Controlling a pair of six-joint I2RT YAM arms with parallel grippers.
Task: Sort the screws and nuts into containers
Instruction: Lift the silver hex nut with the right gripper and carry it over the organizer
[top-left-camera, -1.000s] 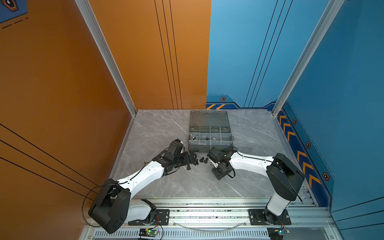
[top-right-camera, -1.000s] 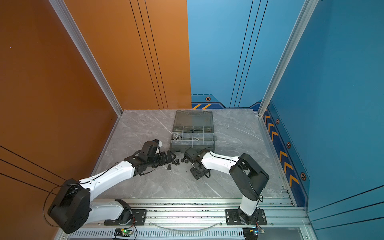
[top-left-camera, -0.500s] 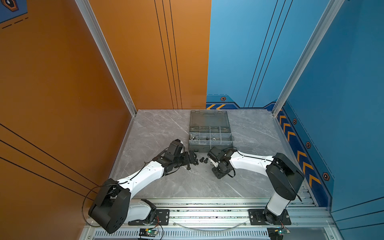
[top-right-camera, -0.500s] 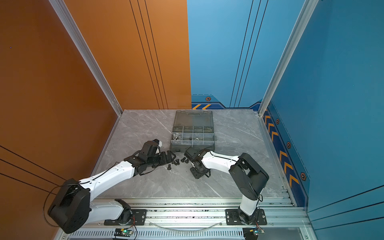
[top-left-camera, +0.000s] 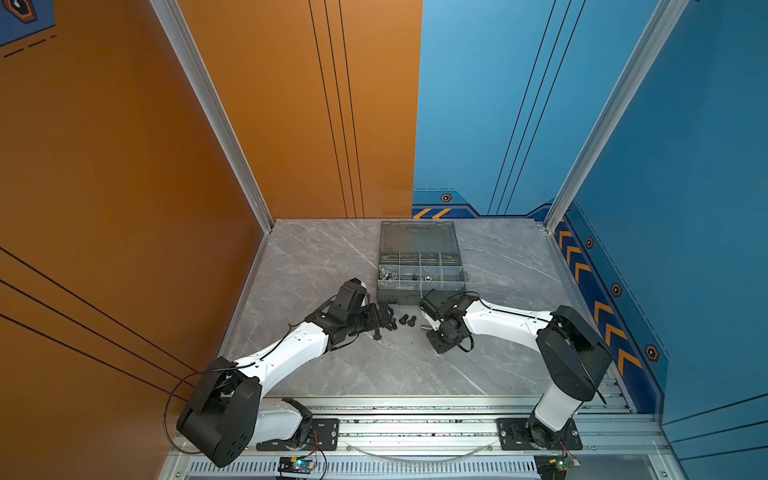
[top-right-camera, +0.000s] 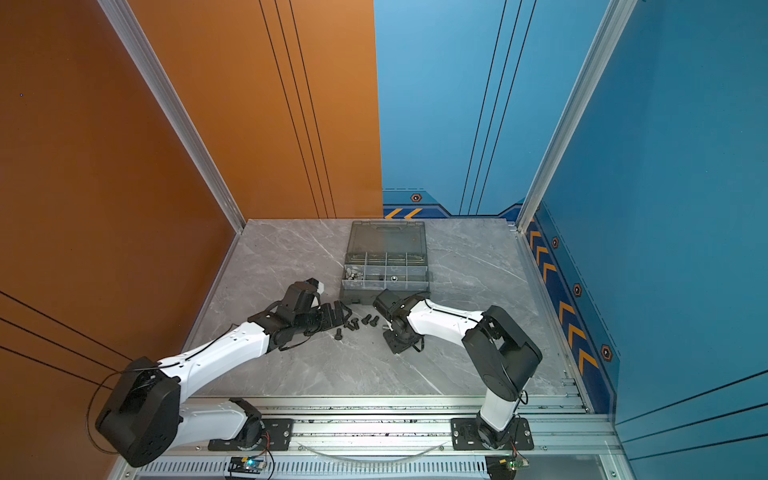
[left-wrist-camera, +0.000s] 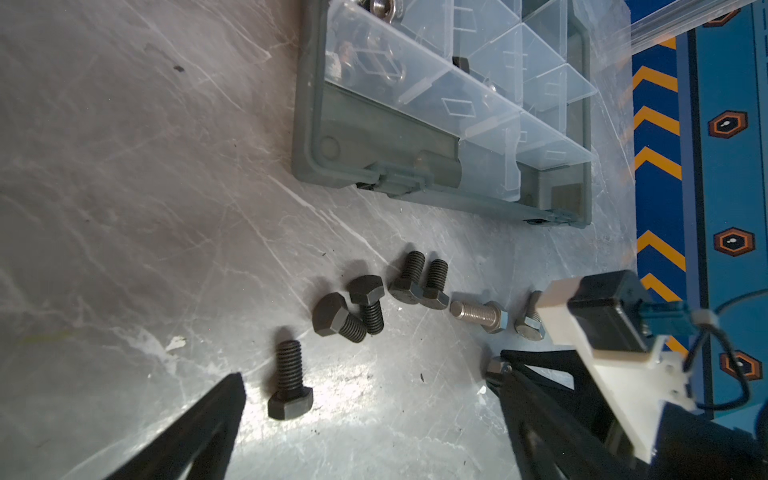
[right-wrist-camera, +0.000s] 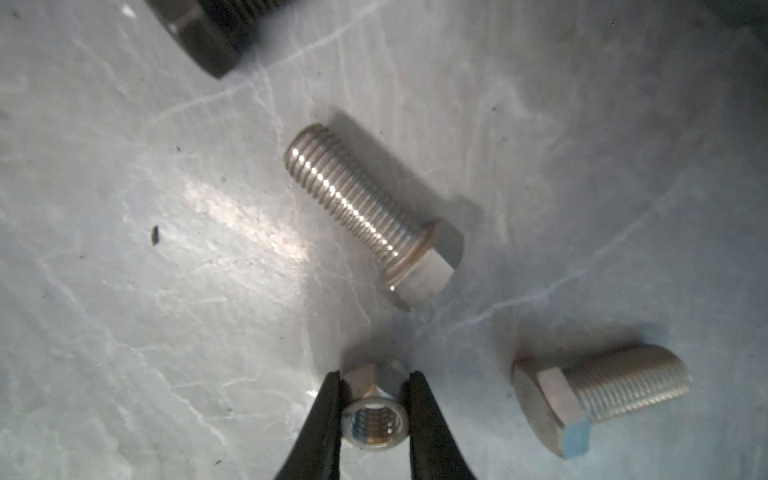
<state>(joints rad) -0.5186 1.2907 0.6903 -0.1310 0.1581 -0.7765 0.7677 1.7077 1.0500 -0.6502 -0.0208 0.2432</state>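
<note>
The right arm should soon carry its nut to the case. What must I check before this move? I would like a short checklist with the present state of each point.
1. Grip: the right gripper is shut on the silver hex nut, with one finger on each side: ok.
2. Nut lifted off the table: cannot tell.
3. Silver hex bolts lie apart from the nut: ok.
4. Organiser case has its lid open: ok.
5. Left gripper is open by the black bolts, to the side of the likely path: ok.
6. Which compartment takes hex nuts: cannot tell.
</note>
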